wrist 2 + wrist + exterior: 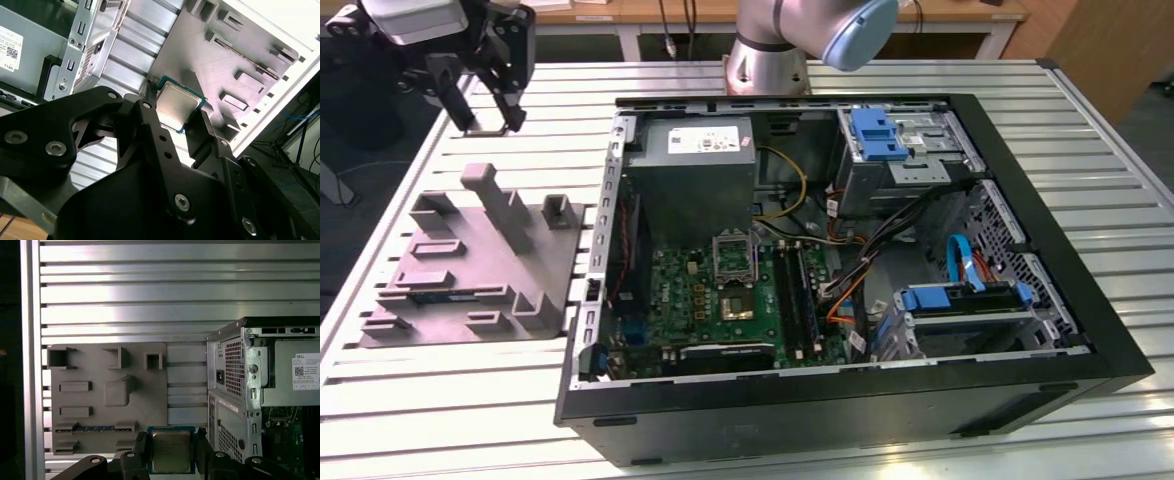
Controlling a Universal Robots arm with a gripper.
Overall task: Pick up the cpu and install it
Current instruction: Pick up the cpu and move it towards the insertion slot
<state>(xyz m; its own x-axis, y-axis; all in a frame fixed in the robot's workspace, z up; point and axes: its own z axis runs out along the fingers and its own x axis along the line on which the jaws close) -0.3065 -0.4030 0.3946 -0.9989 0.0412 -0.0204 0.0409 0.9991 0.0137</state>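
The cpu (171, 451) is a small square chip with a silvery top and a green rim, and it sits between my two black fingers in both wrist views. My gripper (171, 445) is shut on the cpu (177, 106), holding it by two opposite edges. In the exterior view my gripper (483, 118) hangs above the table at the far left, behind the grey tray (474, 270) and to the left of the open computer case (854, 390). The green motherboard (700, 300) lies inside the case, with its metal-framed socket (738, 303) near the middle.
The grey tray (100, 405) has upright posts and slots. A grey power-supply box (694, 170) fills the case's far left corner. Drive cages with blue tabs (881, 135) and loose cables (894, 240) occupy the case's right side. The slatted metal table (454, 400) runs all round.
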